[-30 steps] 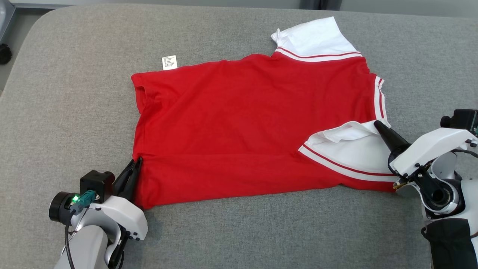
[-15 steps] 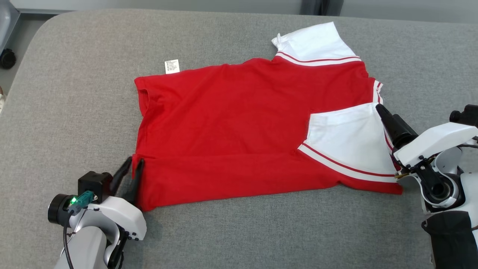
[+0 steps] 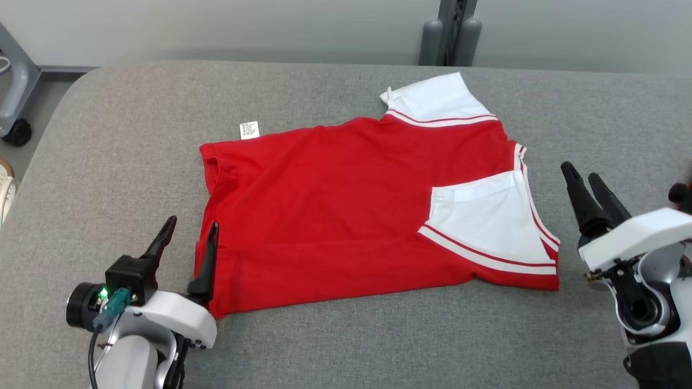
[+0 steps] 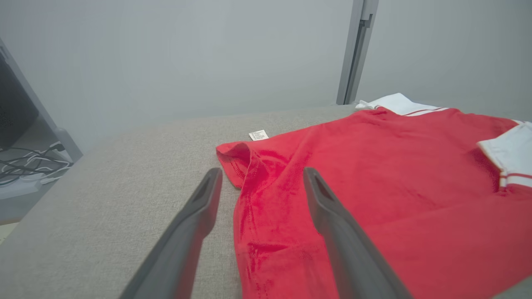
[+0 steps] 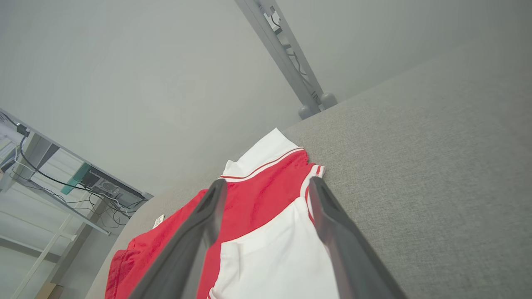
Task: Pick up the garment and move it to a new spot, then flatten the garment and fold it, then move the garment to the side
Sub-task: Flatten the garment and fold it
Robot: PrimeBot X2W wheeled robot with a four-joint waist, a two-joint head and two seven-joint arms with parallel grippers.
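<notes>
A red shirt (image 3: 335,205) with white sleeves lies spread on the grey table (image 3: 108,135). Its near white sleeve (image 3: 486,221) is folded in over the red body; the far white sleeve (image 3: 432,100) sticks out at the back. A small white label (image 3: 249,129) pokes out at the far left edge. My left gripper (image 3: 192,235) is open at the shirt's near left corner, one finger over the cloth edge (image 4: 249,216). My right gripper (image 3: 581,175) is open and raised, to the right of the folded sleeve (image 5: 274,257), holding nothing.
A grey post (image 3: 447,29) stands behind the table at the back. A wheeled frame (image 3: 16,102) sits off the table's left edge. A desk with cables (image 5: 62,174) is visible beyond the table in the right wrist view. Bare table lies to the right of the shirt.
Both grippers have opened and let go of the shirt; the near white sleeve now lies flat on the red body. The right gripper drew back to the right. The head camera tilted up.
</notes>
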